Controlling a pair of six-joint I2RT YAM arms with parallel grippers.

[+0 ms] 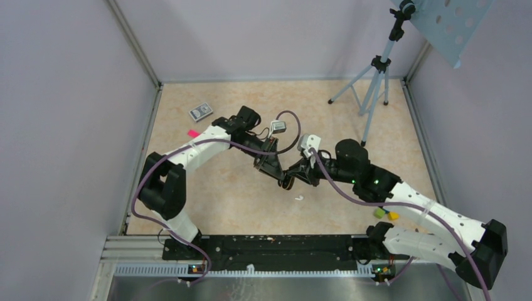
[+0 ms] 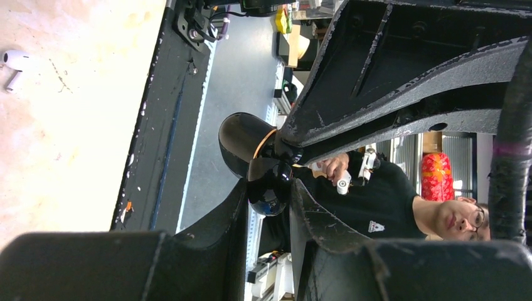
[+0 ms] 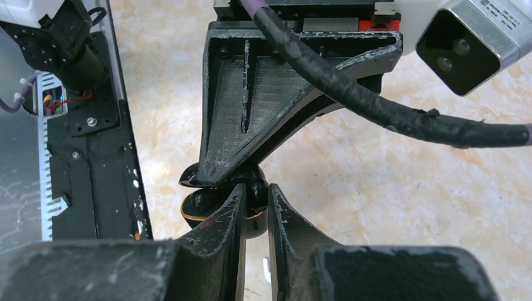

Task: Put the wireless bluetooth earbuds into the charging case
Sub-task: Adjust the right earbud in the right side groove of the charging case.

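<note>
Left gripper (image 2: pixel 268 191) clamps the charging case (image 2: pixel 248 144); right gripper (image 3: pixel 254 204) pinches shut against it. White earbud (image 1: pixel 299 198) lies just beside, on the table (image 1: pixel 219 200).

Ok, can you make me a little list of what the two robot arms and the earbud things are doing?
charging case: black and shiny with a gold rim, held between both tools
left tool: shut on the charging case
right tool: seems to pinch the case from the other side
white earbud: lying on the table near the case, not in it
</note>
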